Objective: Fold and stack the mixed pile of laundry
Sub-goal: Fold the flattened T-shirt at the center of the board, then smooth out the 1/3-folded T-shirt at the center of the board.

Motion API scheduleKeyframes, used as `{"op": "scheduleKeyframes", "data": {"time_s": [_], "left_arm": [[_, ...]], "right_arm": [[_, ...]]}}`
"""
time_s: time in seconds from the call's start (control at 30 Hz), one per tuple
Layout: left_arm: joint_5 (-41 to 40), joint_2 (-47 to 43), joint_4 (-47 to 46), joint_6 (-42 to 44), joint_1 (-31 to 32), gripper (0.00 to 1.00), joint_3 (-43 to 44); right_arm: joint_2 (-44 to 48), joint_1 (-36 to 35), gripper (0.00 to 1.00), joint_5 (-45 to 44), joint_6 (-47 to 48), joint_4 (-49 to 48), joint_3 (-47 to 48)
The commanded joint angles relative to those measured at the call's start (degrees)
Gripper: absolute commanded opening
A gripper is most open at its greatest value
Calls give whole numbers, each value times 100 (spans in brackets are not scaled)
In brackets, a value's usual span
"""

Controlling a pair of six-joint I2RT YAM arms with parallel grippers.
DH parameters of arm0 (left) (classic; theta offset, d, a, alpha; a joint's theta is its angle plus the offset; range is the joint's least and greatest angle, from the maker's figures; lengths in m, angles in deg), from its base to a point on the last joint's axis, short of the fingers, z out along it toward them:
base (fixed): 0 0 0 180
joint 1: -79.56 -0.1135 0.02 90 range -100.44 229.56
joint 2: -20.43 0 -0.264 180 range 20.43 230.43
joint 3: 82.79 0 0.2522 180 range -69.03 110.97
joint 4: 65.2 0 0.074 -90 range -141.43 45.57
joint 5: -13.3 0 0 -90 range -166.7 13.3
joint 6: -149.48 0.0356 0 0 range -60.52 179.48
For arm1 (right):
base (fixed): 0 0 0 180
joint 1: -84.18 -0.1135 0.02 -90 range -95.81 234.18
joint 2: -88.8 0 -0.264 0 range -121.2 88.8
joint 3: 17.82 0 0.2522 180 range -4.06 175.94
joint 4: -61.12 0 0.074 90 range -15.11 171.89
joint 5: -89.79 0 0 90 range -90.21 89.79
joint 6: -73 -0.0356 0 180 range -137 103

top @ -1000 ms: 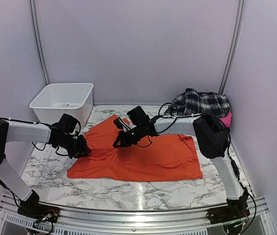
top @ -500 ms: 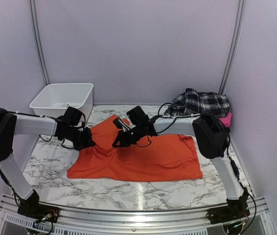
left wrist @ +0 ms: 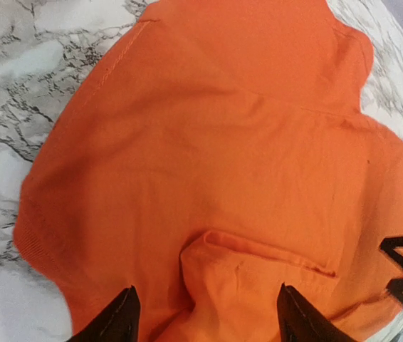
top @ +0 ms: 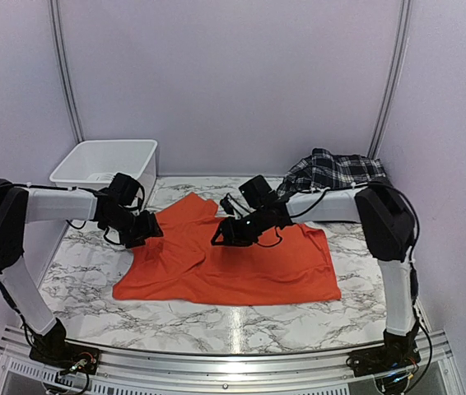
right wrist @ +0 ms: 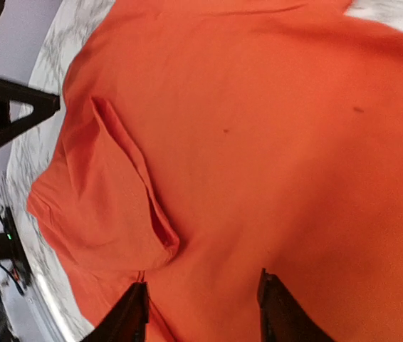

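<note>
The orange t-shirt [top: 241, 263] lies spread on the marble table, its left sleeve folded inward over the body. My left gripper [top: 152, 228] hovers at the shirt's upper left edge, jaws open and empty; the folded sleeve flap [left wrist: 258, 285] lies between and beyond its fingertips [left wrist: 123, 317]. My right gripper [top: 221, 237] hangs open over the shirt's middle, holding nothing; its wrist view shows the same flap [right wrist: 109, 206] to the left of its fingertips [right wrist: 276, 306]. The black-and-white plaid shirt [top: 337, 173] is heaped at the back right.
A white plastic bin [top: 105, 169] stands at the back left. A pink garment [top: 381, 200] peeks out under the plaid shirt by the right wall. Bare marble table [top: 241, 325] lies in front of the orange shirt. The left gripper's black tips [right wrist: 6, 117] show in the right wrist view.
Both grippers have let go of the orange shirt and opened. The sleeve now lies folded over the body. The right gripper has drawn back to the right; the left moved up.
</note>
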Motion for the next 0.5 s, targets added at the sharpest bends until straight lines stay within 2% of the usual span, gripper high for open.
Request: {"op": "scheduleKeyframes", "data": {"time_s": [0.0,0.07,0.13,0.3,0.47], "left_arm": [[-204,-919,669,502,-55,80,32],[17,-1275,798,595,-47,92,-170],[391,-1561,901,646,-31,96,-430],[677,-1883,994,468,324,99,-1013],[625,-1673,831,161,621,99,-1247]], "right_arm": [[1312,309,58,-485,385,270,-601],[1870,394,64,-557,632,578,-950],[2299,484,67,-510,806,937,-1447],[3335,654,67,-62,803,1158,-2871],[3928,695,65,161,359,920,-4014]]}}
